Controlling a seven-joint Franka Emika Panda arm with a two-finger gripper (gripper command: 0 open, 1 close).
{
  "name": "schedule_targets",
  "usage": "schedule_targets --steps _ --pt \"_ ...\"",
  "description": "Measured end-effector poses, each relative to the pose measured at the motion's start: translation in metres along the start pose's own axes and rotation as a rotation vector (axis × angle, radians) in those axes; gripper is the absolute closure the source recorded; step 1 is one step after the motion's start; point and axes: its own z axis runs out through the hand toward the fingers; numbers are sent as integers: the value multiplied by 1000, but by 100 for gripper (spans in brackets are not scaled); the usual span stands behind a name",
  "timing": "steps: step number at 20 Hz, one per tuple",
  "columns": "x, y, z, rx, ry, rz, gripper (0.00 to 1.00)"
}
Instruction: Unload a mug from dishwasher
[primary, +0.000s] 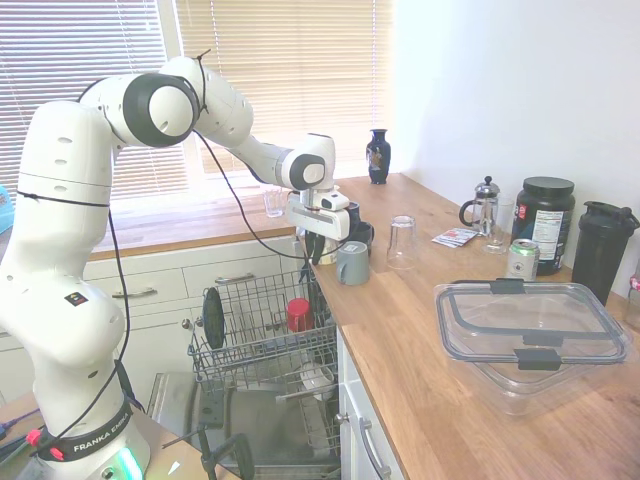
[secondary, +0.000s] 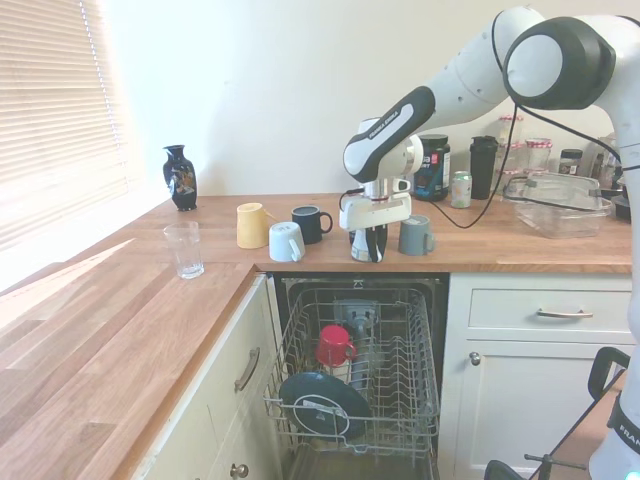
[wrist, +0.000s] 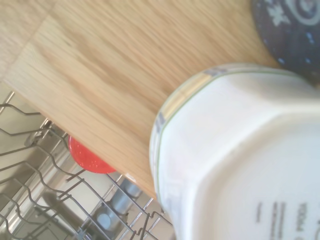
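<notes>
With the mug (secondary: 362, 245) upside down on the counter (secondary: 520, 255) edge above the dishwasher (secondary: 357, 395), gripper (secondary: 368, 247) clamped on it, only release and retreat seem left.

The words "FRANKA EMIKA" are showing in white on the black band at the arm's base (primary: 88, 437), while the print on the mug's underside (wrist: 280, 212), the forearm lettering and the black tub's label (primary: 543, 230) are staying too blurred to read.
</notes>
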Motion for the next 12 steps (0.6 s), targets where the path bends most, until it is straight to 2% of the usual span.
schedule_targets --steps 12 --pt "0 0 2 3 -6 5 0"
